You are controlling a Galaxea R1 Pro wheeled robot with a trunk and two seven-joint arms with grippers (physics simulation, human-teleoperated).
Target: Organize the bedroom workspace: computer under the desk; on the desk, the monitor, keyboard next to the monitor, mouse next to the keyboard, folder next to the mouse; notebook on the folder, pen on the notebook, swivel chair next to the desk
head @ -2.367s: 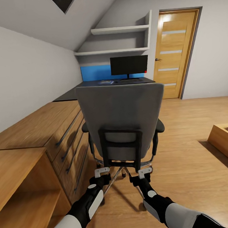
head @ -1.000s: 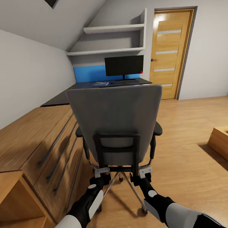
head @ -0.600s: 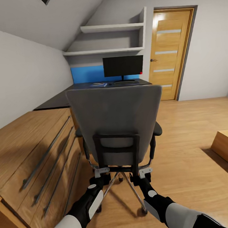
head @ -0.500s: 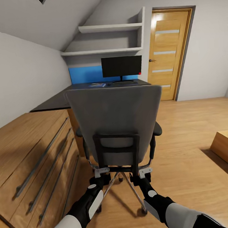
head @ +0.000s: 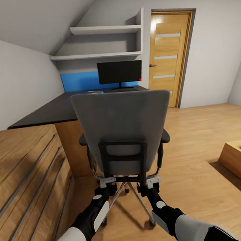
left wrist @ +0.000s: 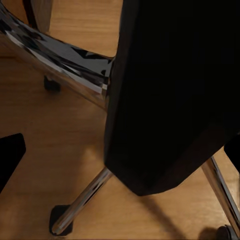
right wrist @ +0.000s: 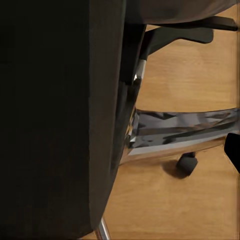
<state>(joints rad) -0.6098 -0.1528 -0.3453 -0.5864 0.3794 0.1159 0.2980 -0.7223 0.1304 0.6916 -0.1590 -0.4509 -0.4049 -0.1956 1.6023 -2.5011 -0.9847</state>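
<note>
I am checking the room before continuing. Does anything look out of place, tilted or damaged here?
Nothing stands out. The swivel chair stands upright on the wooden floor with both grippers at its lower back frame, the monitor stands upright on the desk, and the door is closed.

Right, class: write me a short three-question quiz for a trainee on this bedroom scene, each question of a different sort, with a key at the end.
1. True or false: the swivel chair stands with its backrest toward the camera in the head view.
2. Multiple choice: the monitor is A) on the floor, B) on the desk, C) on the wall shelves.
3. Short answer: where are the left gripper and right gripper relative to the chair?

Key
1. True.
2. B.
3. Both are low behind it, at the bottom of the black backrest frame, above the chrome base; whether their jaws are clamped on it cannot be told.
</note>
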